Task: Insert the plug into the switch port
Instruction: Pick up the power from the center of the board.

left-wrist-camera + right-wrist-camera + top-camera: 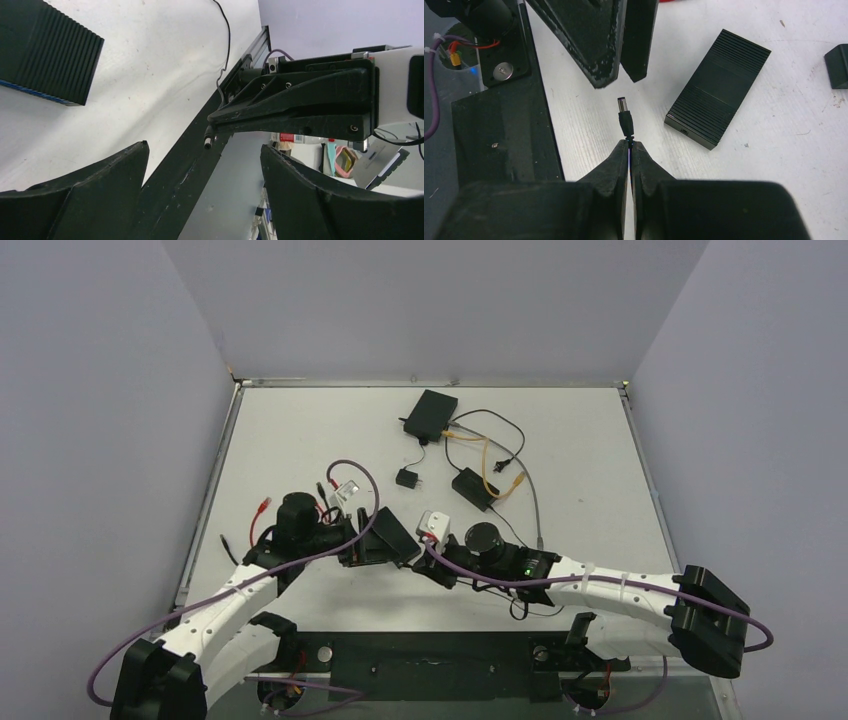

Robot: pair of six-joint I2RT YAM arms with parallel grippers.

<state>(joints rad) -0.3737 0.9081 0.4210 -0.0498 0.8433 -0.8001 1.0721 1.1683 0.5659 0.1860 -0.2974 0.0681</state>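
My right gripper is shut on the thin black cable just behind the plug, a small black barrel plug that sticks out past its fingertips above the table. The switch, a flat ribbed black box, lies on the table just right of the plug, a small port showing on its near side. My left gripper is open and empty, its fingertips just beyond the plug's tip. From above, both grippers meet beside the switch.
A second black box with orange and grey cables sits at the back. A small black adapter and another black unit lie mid-table. A red-tipped cable is at the left. The black base plate borders the near edge.
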